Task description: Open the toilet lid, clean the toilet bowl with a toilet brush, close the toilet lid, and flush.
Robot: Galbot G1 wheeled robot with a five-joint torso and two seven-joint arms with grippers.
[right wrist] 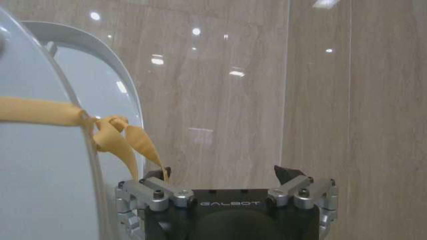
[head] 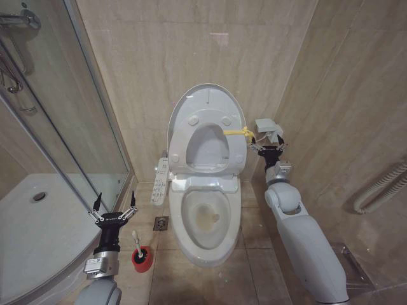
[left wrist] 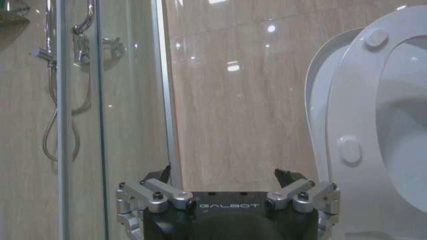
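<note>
toilet lid (head: 206,105) raised against wall, seat up too | toilet bowl (head: 205,219) stained, unscrubbed | toilet brush (head: 136,241) in red holder on floor | left claw (head: 114,213) spread above brush | right claw (head: 267,147) spread beside yellow strap (head: 238,132) | scrub, close, flush remain

Both arms up, jaws open, nothing held.

L arm low at the robot's left, wrist about level, left gripper (head: 114,206) pointing fwd w/ jaws spread wide; same spread seen in left wrist view (left wrist: 227,176). R arm reaches fwd and up from lower right, forearm angled, wrist straight; right gripper (head: 267,147) raised higher than the L one, jaws parted (right wrist: 227,172), empty.
</note>
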